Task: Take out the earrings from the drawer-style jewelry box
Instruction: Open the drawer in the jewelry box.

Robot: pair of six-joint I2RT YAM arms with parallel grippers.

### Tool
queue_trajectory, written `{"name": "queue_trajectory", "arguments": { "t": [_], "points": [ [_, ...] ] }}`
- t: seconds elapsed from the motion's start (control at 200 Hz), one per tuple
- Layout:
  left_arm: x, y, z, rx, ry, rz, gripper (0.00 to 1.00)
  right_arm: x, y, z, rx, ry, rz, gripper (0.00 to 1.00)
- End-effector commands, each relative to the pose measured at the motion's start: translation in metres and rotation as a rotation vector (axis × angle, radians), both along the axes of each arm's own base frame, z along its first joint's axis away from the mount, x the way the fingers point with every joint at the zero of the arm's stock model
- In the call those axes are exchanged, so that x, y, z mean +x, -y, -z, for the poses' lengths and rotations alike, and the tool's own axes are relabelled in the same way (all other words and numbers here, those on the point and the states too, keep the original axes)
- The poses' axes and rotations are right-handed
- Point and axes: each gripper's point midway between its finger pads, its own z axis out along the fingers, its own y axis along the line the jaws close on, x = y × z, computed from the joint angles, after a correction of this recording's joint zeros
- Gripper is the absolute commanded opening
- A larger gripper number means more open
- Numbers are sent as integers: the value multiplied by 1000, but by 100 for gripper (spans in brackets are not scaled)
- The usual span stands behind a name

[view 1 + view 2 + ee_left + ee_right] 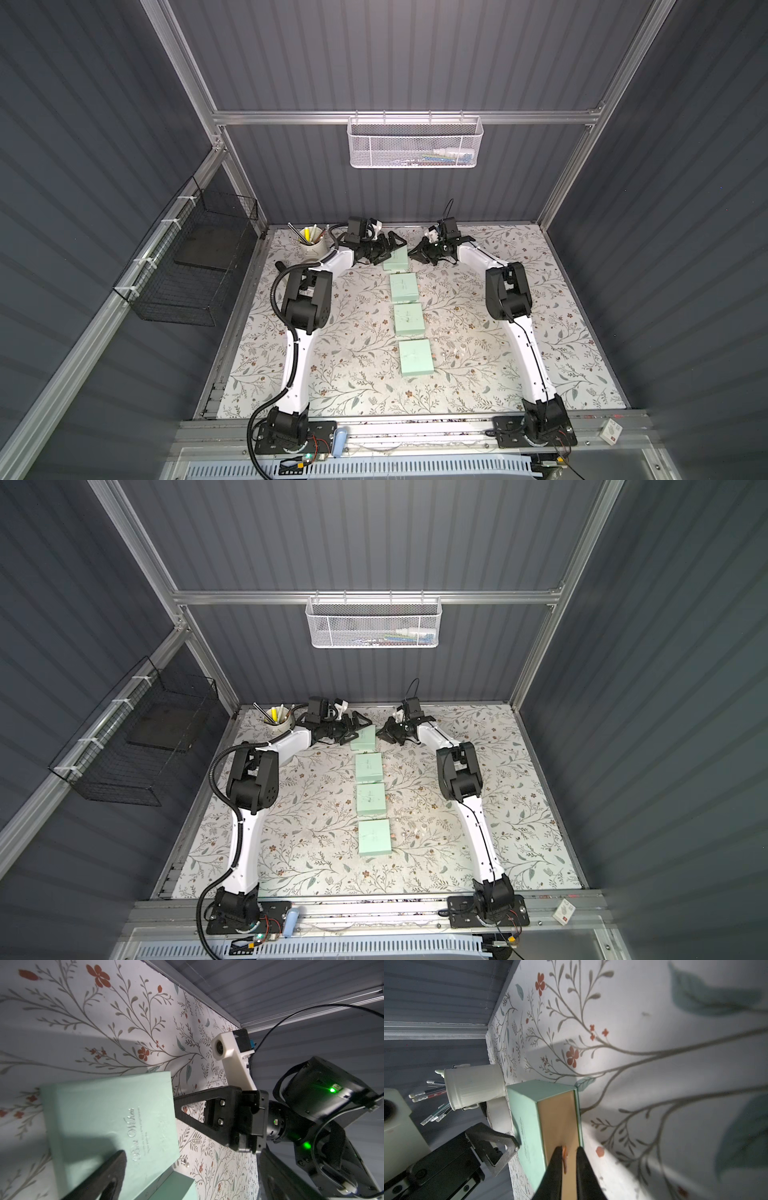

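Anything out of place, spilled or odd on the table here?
Yes: in the left wrist view a tiny silvery stud lies loose on the floral table, right beside the far mint box and near the next box. Against the busy pattern it is easy to miss. Nothing else looks askew or damaged.

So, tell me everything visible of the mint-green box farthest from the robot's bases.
The mint-green square cardboard box lies flat on the floral table, last in a row of four. Its top carries silver script. One end shows a tan drawer front with a small orange tab between the narrowly parted jaws of the right gripper. The drawer looks closed.
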Motion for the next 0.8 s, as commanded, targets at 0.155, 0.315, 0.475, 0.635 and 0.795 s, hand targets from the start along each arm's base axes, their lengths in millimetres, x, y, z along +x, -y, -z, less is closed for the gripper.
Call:
{"name": "queue_trajectory", "arguments": {
  "t": [0.155,0.315,0.475,0.635,0.795],
  "points": [
    [1,5,5,-23,-11,20,100,-2,-6,8,-7,-10,-22,11],
    [-2,3,12,-16,-30,16,100,-3,-6,8,-7,-15,-23,3],
    [-3,-2,21,17,-55,5,100,-1,-2,0,-10,0,-16,0],
    [-4,-6,28,33,-70,-7,100,-1,6,-1,-5,-3,2,0],
    [-5,-7,29,40,-72,-12,100,0,13,-5,-6,4,19,0]
  ]
}}
